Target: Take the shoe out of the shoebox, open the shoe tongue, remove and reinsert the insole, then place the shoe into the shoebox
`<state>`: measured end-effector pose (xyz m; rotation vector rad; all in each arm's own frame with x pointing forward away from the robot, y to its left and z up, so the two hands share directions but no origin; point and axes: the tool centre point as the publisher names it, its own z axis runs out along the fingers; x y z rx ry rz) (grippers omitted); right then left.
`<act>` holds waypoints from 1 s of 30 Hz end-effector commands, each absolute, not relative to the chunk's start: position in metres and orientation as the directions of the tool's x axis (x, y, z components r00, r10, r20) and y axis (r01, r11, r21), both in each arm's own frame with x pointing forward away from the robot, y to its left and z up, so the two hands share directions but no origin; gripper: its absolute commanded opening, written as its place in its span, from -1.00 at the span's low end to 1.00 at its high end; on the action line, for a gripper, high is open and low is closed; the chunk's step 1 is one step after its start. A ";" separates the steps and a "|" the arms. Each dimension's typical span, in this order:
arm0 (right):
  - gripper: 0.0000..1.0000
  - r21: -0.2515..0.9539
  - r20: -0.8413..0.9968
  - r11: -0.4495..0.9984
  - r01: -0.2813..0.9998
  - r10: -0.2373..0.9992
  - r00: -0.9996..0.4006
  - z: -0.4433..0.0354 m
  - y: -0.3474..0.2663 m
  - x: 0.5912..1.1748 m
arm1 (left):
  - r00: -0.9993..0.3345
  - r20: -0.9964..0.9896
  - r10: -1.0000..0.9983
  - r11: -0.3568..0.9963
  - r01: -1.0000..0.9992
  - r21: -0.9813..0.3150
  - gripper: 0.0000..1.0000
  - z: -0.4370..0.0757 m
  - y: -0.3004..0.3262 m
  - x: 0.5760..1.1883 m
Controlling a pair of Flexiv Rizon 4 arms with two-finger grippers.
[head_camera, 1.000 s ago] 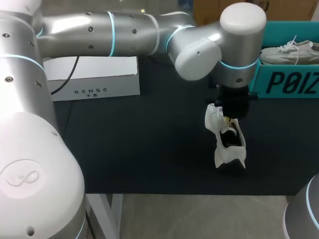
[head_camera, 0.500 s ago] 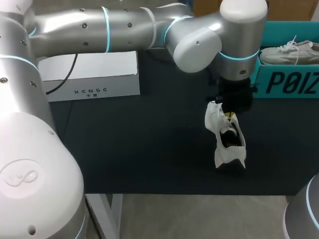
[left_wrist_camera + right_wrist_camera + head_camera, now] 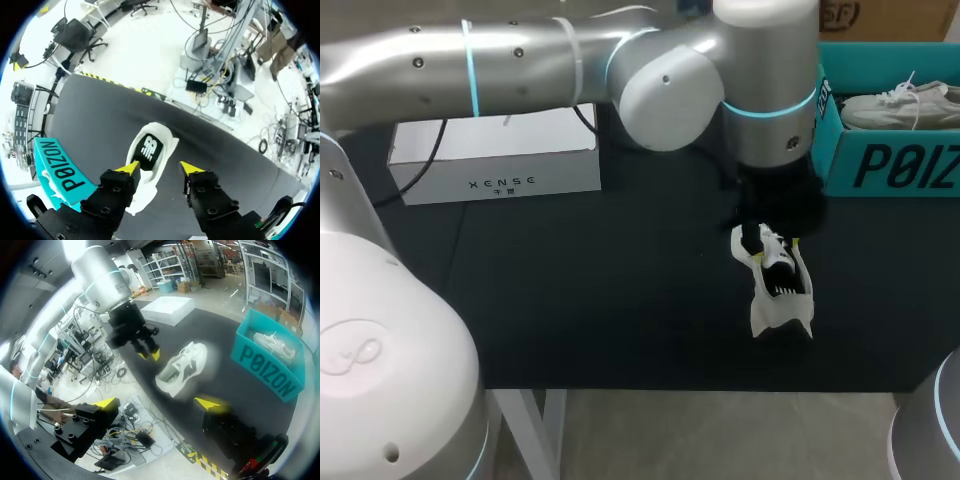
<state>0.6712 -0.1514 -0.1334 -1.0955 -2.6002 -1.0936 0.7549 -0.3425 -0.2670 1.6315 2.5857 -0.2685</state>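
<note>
A white shoe [image 3: 781,293] lies on the black table [image 3: 600,290], its dark insole showing in the opening [image 3: 149,148]. My left gripper [image 3: 776,246] hovers just over the shoe's far end, open, its yellow fingertips [image 3: 131,168] apart and holding nothing [image 3: 160,168]. The teal shoebox [image 3: 885,165] stands at the right rear with a second white shoe [image 3: 898,104] inside. My right gripper [image 3: 157,403] is open and empty, well back from the shoe [image 3: 184,368], looking at my left gripper [image 3: 146,353] above it.
A white carton [image 3: 498,160] sits at the back left of the table, a black cable running over it. The teal shoebox [image 3: 270,365] lies beside the shoe. The table's front edge [image 3: 670,388] is just in front of the shoe.
My left gripper has opened and let go of the shoe's tongue, which it held lifted before; the tongue has dropped back. The arm has shifted slightly left.
</note>
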 end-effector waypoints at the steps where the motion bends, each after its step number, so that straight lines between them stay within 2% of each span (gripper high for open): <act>1: 1.00 0.575 0.360 0.480 0.663 0.579 -0.731 -0.134 -0.152 0.672 | -0.432 -0.163 0.887 0.418 0.902 -0.111 1.00 -0.269 -0.339 0.755; 18: 1.00 0.575 0.360 0.480 0.663 0.579 -0.731 -0.134 -0.152 0.672 | -0.432 -0.163 0.887 0.418 0.902 -0.111 1.00 -0.269 -0.339 0.755; 22: 1.00 0.575 0.360 0.480 0.663 0.579 -0.731 -0.134 -0.152 0.672 | -0.544 -0.032 0.838 0.545 0.837 0.037 1.00 -0.280 -0.320 0.744; 30: 1.00 0.575 0.360 0.480 0.663 0.579 -0.731 -0.134 -0.152 0.672 | -0.752 0.057 0.657 0.744 0.659 0.114 1.00 -0.283 -0.292 0.714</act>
